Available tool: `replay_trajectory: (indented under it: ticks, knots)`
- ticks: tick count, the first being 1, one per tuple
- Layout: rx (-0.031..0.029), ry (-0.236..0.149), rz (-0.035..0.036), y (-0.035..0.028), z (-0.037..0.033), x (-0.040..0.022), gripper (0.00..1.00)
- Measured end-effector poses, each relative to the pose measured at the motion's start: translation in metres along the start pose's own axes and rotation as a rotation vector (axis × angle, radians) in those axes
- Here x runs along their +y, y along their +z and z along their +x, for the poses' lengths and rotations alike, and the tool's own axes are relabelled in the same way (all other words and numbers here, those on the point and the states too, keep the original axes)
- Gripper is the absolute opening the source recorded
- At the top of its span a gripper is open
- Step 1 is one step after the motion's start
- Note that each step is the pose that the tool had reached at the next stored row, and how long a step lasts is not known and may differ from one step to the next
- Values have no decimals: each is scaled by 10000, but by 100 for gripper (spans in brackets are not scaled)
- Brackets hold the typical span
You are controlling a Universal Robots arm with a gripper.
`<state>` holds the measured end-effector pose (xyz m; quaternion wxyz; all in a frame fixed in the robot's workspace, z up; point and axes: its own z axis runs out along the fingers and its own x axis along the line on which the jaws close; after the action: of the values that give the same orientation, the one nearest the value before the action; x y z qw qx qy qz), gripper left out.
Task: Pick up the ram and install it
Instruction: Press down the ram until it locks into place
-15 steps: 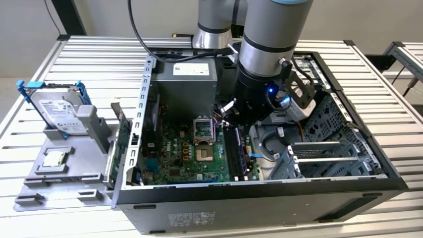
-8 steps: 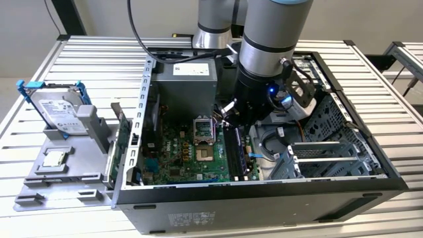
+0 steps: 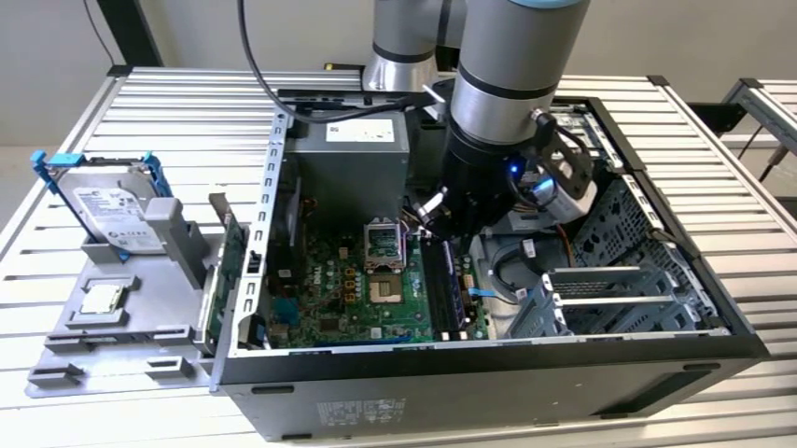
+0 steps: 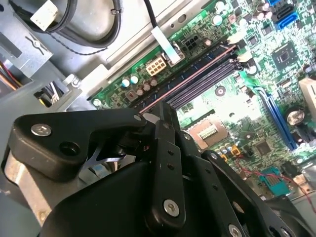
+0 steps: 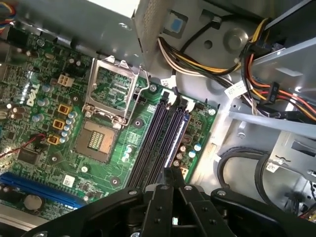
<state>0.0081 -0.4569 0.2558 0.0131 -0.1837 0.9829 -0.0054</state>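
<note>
Claw point(image 5: 170, 185) fingers together, poised above motherboard memory slots point(image 5: 160, 136) inside open computer case point(image 3: 498, 369); ram point(image 4: 190, 74) lies seated along one slot. Hard drive point(image 3: 112, 215) parked near counter point(image 3: 174, 93) edge.

The arm point(image 3: 505, 93) hides the memory slots' point(image 3: 449, 280) far end (exterior view); its top is cut off.

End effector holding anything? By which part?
Cannot tell: the end effector sits over one end of the upright ram; contact is hidden.
</note>
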Motion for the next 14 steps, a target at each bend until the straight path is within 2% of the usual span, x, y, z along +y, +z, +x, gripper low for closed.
replay_trajectory:
  ticks: [9,14]
  knots:
    - [-21,-913,-17,-1,0,0,0]
    - [-40,-1570,-30,-1,0,0,0]
